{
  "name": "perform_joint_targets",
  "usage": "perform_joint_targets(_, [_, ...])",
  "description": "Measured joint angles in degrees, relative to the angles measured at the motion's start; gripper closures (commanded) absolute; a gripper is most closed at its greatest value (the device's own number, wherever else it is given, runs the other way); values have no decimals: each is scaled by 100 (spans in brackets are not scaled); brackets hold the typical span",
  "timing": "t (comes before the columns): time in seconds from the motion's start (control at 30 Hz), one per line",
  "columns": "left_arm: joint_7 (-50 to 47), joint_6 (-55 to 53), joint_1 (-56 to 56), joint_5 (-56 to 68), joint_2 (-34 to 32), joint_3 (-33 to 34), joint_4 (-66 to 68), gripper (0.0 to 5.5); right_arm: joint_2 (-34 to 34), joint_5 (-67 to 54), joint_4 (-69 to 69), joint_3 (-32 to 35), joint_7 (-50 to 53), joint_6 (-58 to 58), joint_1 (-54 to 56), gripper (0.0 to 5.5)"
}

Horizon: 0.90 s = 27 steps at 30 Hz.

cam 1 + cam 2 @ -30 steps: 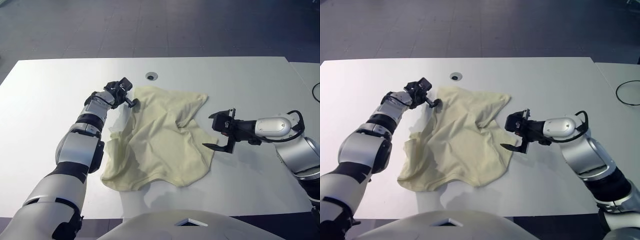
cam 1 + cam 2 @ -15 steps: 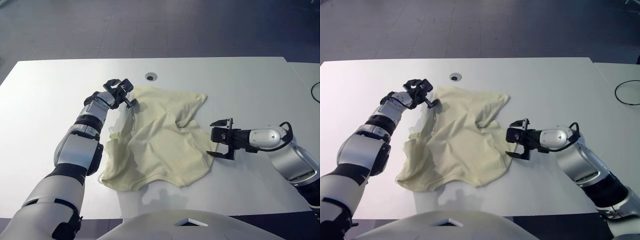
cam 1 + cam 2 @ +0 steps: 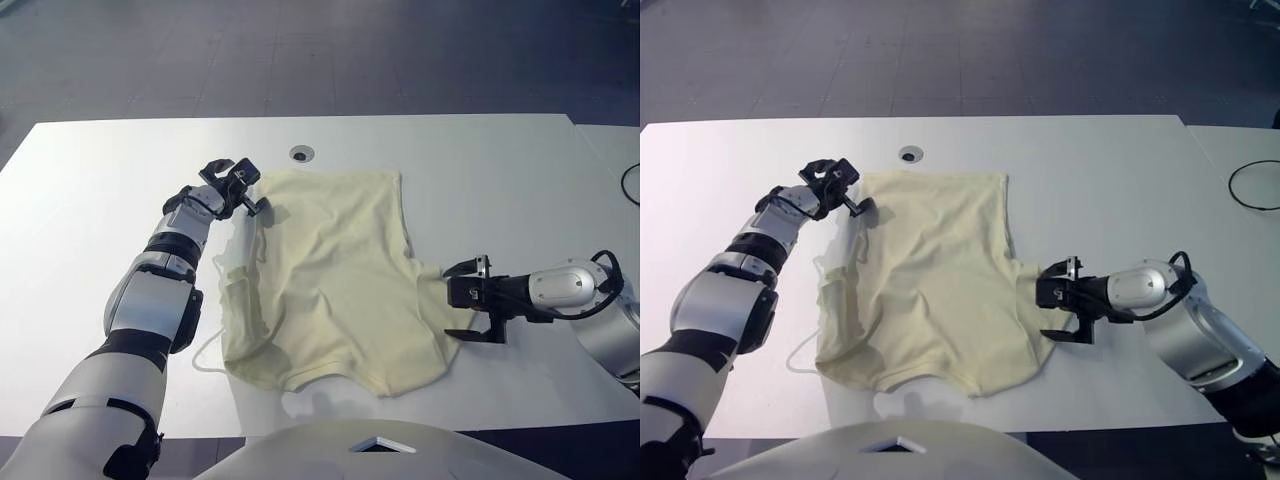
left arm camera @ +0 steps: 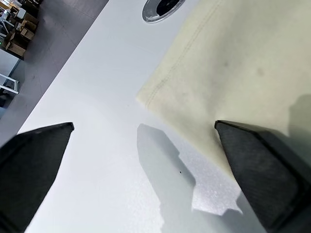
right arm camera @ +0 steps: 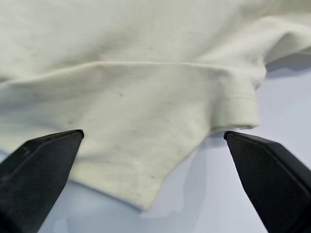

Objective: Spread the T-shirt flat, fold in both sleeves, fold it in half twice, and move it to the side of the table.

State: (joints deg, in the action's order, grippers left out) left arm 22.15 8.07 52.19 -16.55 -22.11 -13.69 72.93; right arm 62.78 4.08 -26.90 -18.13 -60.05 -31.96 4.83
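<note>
The T-shirt (image 3: 330,280) is seen lying on the white table (image 3: 480,170), near its middle. It is opened out for the most part, with its straight hem at the far side, just short of a round hole (image 3: 302,153) in the tabletop. The cloth is bunched into folds along the robot's left edge, and a sleeve is stretched out toward the right.

The left gripper (image 3: 243,190) is held at the far left corner of the shirt. Its fingers (image 4: 262,165) are spread wide, and the hem corner (image 4: 146,97) is seen between them, not gripped.

The right gripper (image 3: 468,300) is placed low by the table at the end of the right sleeve (image 5: 146,145). Its fingers (image 5: 39,165) are also held well apart, one to either side of the sleeve's stitched edge, and nothing is clamped. A dark cable (image 3: 632,185) is seen at the table's right edge, well apart from the shirt.
</note>
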Motion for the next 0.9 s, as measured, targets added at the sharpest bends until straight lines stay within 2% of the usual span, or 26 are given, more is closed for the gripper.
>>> perform_joint_targets(0.2, [154, -104, -31, 216, -40, 242, -25, 10, 12, -85, -5, 99, -147, -225, 37, 12])
perform_joint_targets(0.43, [892, -452, -62, 748, -468, 792, -543, 10, 142, -703, -369, 846, -415, -809, 240, 12])
perform_joint_targets(0.67, [1360, -1837, -811, 1616, -1031, 1592, -3636, 10, -913, -1262, -461, 1420, 438, -1874, 789, 12])
perform_joint_targets(0.9, [1366, -4226, -2780, 2634, -971, 2551, -6720, 10, -1996, -1512, -800, 1916, 1034, -2736, 634, 12])
